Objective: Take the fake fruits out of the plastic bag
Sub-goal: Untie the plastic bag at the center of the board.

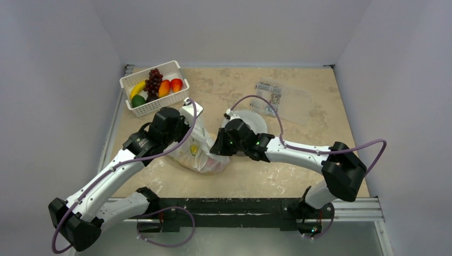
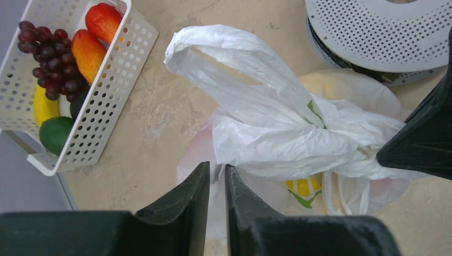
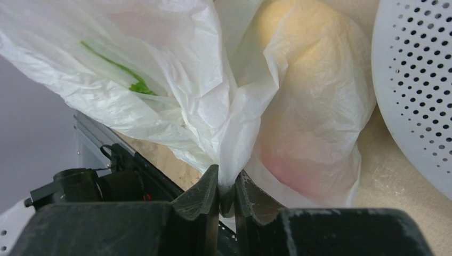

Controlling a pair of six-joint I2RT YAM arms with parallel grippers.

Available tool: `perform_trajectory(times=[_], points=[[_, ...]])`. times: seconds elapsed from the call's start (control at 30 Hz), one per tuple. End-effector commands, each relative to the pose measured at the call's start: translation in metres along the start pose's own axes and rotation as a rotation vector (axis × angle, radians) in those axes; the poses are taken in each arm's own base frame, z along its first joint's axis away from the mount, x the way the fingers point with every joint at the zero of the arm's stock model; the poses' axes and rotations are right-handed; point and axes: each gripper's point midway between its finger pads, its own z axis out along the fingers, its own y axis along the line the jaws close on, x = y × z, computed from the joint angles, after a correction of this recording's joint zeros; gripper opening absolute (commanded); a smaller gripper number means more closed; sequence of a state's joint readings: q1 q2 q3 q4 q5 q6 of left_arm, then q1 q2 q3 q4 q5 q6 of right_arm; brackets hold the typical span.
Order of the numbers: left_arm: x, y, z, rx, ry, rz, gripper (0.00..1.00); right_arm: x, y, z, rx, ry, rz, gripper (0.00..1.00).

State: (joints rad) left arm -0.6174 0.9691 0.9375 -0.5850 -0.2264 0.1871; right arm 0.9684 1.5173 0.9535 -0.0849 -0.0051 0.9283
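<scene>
While the right claw [image 3: 226, 180] pinches the plastic bag [image 3: 160, 64], can't tell if the left claw [image 2: 217, 173] grips; basket [image 1: 160, 104] at bag's 11 o'clock.

Grey walls [image 1: 224, 26] enclose a beige (mottled) tabletop [image 1: 224, 85].

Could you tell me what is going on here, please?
Both arms are working on the plastic bag at mid-table. The right arm's fingers pinch its film, and the left arm's fingers are slightly open at its other side. A pale fruit shows through the bag; a white basket nearby holds purple grapes and other fruit.
</scene>
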Motion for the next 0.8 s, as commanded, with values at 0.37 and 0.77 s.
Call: perform_trajectory(times=[0.37, 0.77], points=[[-0.019, -0.007, -0.032, 0.034, 0.002, -0.315, 0.82, -0.02, 0.021, -0.008, -0.164, -0.134, -0.263, 0.14], [-0.009, -0.082, -0.064, 0.298, 0.084, -1.167, 0.7, -0.017, 0.019, -0.002, -0.214, -0.167, -0.338, 0.14]])
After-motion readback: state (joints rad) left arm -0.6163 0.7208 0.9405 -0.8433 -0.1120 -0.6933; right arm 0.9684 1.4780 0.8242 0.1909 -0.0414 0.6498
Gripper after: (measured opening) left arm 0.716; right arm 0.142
